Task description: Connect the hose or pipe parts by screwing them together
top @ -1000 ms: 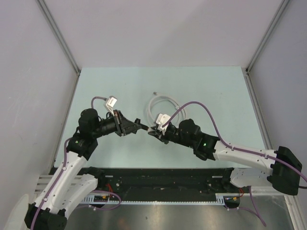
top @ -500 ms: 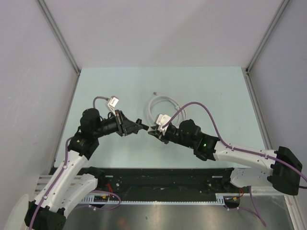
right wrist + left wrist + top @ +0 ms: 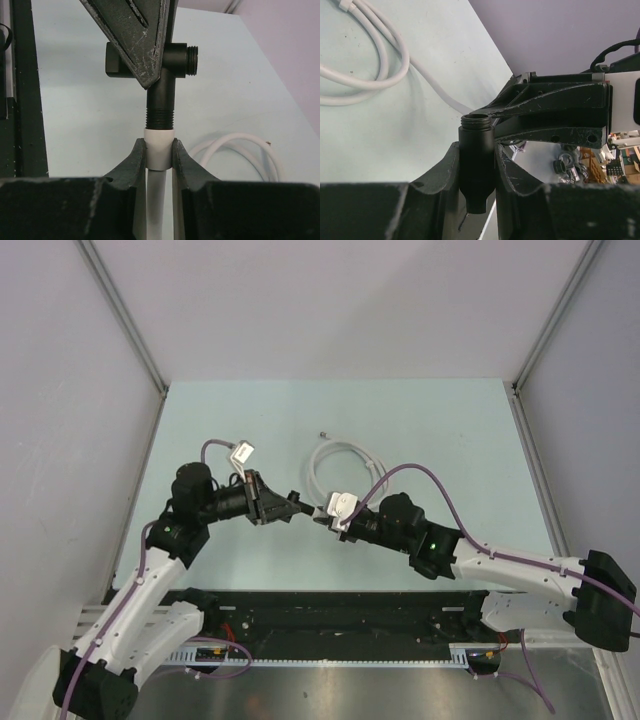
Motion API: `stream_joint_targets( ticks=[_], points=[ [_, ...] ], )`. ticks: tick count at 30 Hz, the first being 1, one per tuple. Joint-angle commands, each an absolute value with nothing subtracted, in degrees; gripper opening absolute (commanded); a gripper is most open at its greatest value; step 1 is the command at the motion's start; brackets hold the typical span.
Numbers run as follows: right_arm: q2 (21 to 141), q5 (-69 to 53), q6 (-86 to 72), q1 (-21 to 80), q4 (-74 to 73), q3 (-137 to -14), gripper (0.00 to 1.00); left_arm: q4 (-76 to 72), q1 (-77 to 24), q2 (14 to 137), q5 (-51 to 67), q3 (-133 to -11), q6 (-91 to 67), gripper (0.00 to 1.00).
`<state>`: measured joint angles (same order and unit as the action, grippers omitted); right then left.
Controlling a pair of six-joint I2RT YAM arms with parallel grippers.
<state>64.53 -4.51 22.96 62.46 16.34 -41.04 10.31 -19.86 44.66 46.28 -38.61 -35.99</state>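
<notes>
My left claw pinches the black tee fitting. My right claw pinches the white hose end, butted against its thread at frame centre. Any tilt risks cross-threading, and turning could kink the hose coil.

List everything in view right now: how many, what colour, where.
thin white flexible hose: one, white, looped on the table behind the grippers
white cylindrical hose-end coupling: one, white, in the right gripper, meeting the black fitting's thread
black T-shaped threaded pipe fitting: one, black, clamped in the left gripper
table: one, pale green, under everything
wall panels: three, grey, around the table
cables: two, purple, one along each arm
left gripper: one, black, shut on the fitting
right gripper: one, black, shut on the coupling
</notes>
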Motion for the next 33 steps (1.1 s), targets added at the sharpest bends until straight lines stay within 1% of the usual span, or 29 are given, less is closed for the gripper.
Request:
stream_joint_targets(
  ticks=[1, 4, 10, 14, 19, 26, 30, 33],
  points=[
    [62.3, -5.4, 26.9, 63.1, 25.0, -42.4, 0.00, 9.8, -20.5, 45.2, 50.9, -38.8, -36.0, 0.00],
    [62.6, -6.5, 26.1, 63.5, 25.8, -42.3, 0.00, 9.8, -20.5, 45.4, 51.5, -39.1, -36.6, 0.00],
    [64.1, -1.8, 26.1, 64.1, 29.8, -42.2, 0.00, 9.5, -20.7, 46.5, 53.8, -38.6, -36.9, 0.00],
    [64.1, -0.4, 27.6, 64.2, 29.9, -41.9, 0.00, 9.4, -20.6, 47.8, 55.0, -38.6, -36.4, 0.00],
    [63.0, -1.0, 28.8, 64.5, 28.6, -41.5, 0.00, 9.4, -20.7, 49.2, 53.2, -38.8, -35.9, 0.00],
    [64.0, 2.6, 28.4, 65.3, 29.6, -41.6, 0.00, 9.5, -21.1, 52.1, 52.6, -40.0, -35.5, 0.00],
    [64.7, 0.8, 25.8, 64.7, 29.4, -41.7, 0.00, 9.4, -22.7, 53.4, 52.6, -40.9, -35.1, 0.00],
    [63.9, -5.4, 22.6, 62.6, 29.1, -41.7, 0.00, 9.4, -24.2, 55.0, 53.7, -41.4, -31.8, 0.00]
  ],
)
